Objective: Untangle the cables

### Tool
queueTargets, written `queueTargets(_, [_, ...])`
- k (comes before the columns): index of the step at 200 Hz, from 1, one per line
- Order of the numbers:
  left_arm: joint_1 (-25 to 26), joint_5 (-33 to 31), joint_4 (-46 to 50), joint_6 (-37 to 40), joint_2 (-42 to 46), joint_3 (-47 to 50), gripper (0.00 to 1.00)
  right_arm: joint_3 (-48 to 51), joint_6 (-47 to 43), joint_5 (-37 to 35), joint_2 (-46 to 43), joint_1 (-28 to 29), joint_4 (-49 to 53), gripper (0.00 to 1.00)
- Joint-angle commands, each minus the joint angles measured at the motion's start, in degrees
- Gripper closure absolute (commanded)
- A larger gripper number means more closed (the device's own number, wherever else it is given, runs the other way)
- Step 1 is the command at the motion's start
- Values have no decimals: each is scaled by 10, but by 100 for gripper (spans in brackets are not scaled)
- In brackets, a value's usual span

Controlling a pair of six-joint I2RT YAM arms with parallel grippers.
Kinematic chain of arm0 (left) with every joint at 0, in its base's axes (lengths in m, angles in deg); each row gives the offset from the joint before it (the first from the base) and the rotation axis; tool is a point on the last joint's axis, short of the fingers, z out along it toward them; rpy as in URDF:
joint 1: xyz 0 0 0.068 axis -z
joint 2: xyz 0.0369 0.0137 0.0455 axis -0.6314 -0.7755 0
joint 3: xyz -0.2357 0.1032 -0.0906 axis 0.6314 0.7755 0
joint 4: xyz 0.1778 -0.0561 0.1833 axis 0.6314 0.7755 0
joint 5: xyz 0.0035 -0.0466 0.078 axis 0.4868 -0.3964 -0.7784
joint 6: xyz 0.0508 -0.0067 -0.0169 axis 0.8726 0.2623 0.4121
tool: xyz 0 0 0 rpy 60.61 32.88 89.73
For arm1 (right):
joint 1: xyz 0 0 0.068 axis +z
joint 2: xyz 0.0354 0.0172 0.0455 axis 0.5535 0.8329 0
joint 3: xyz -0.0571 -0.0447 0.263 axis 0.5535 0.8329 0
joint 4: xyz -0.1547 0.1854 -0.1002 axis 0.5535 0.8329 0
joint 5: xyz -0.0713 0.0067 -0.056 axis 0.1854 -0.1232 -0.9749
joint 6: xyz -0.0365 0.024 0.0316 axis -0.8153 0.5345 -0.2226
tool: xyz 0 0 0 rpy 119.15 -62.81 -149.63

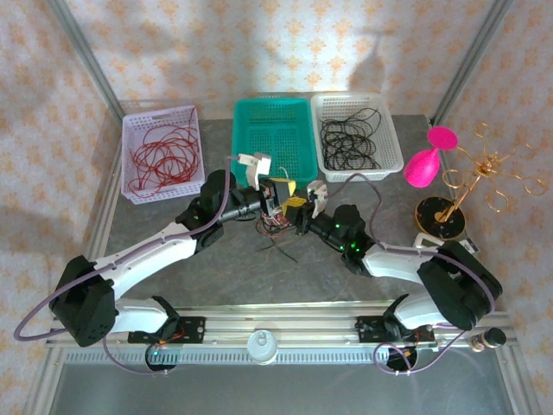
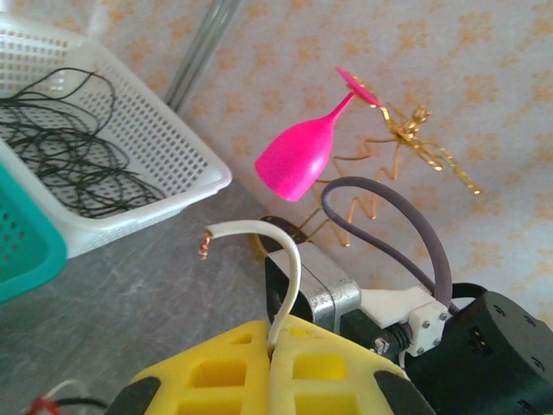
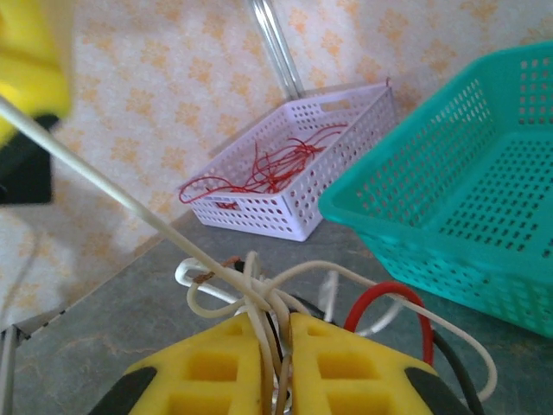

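Directly in front of the teal basket (image 1: 272,102), at the middle of the table, the two arms meet nose to nose. From above, the left gripper (image 1: 278,194) and right gripper (image 1: 295,207) are close together, but their jaws can be told apart. The cables (image 1: 275,226) show as a small dark and red scribble poking out on the side away from the basket, most of the bunch covered by the wrists.

The wrist cameras say more. The left gripper (image 2: 273,350) is clenched on a white cable (image 2: 291,259), which rises from between the yellow fingers (image 2: 225,372) and bends over to a bare copper tip; the fingers' lower part is cut off by the frame edge.

The right gripper (image 3: 275,337) is clamped on the cables (image 3: 259,298) at a knot of white strands. One white strand runs taut up and away from the teal basket (image 3: 449,199) into a blurred yellow shape at the corner. A red loop (image 3: 389,294) and a black wire (image 3: 454,363) stand out on the basket's side, their ends hidden behind the fingers (image 3: 337,363). How the knot is wound is hard to make out.

Left of the teal basket sits a lavender basket (image 1: 164,112) of red wire; right of it, a white basket (image 1: 356,97) of black wire.
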Motion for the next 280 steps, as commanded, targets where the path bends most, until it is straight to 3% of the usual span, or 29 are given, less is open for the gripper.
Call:
queueTargets(1, [10, -12, -36, 22, 48, -67, 100, 34, 18, -65, 33, 1, 92, 80])
queueTargets(22, [10, -33, -17, 33, 56, -79, 100, 40, 19, -82, 40, 1, 109, 65])
queueTargets(59, [10, -38, -8, 38, 59, -86, 100, 51, 17, -109, 15, 1, 134, 63])
queueTargets(80, [10, -50, 4, 43, 62, -88, 100, 53, 17, -118, -48, 1, 188, 61])
queueTargets(118, [10, -74, 13, 57, 59, -71, 100, 22, -22, -53, -214, 1, 327, 45])
queueTargets(146, [9, -69, 7, 54, 45, -66, 100, -23, -58, 20, -274, 1, 397, 35])
queueTargets(176, [11, -67, -10, 35, 42, -54, 100, -49, -17, 33, -266, 1, 298, 31])
queueTargets(201, [14, -78, -19, 19, 44, -49, 100, -61, 55, 27, -207, 2, 152, 32])
queueTargets(220, [19, -83, -19, 17, 42, -49, 100, -84, 80, 22, -155, 7, 101, 32])
queueTargets(235, [22, -84, -18, 15, 39, -52, 100, -108, 97, -31, -123, 14, 113, 34])
queueTargets(252, [24, -92, -16, 13, 35, -55, 100, -105, 109, -39, -92, 17, 83, 35])
queueTargets(280, [27, -98, -19, 7, 30, -57, 100, -87, 181, -133, -64, 20, 47, 34])
